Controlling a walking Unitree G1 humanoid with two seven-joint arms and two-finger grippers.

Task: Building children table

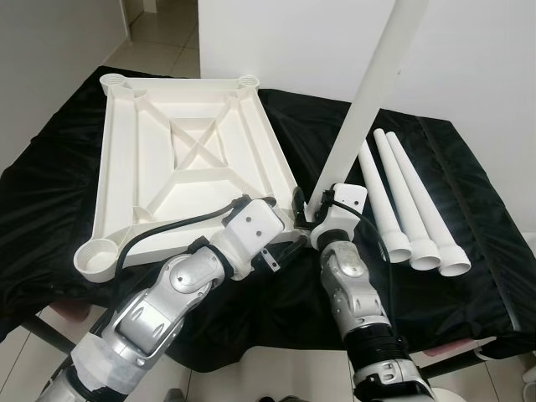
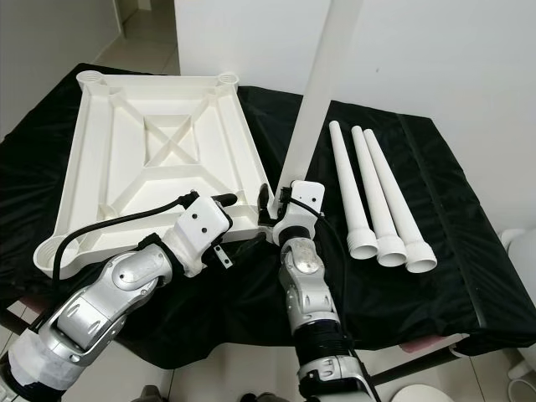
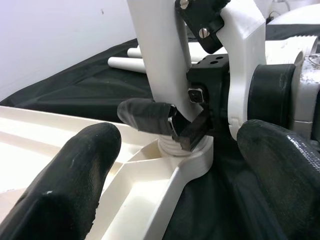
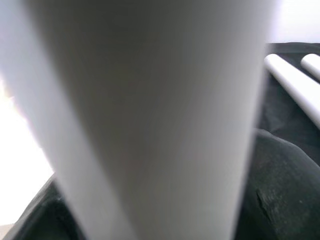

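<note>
Our two head eyes look down on the black-draped desk (image 1: 469, 234); the right wrist camera presses close against the upright white plastic leg (image 3: 160, 65).

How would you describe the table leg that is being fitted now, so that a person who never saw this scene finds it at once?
Start from the black cloth, where the white upside-down tabletop lies. At its near right corner socket, one white leg rises steeply, gripped near its base by the right hand. The three other legs lie flat side by side on the cloth to its right.
</note>
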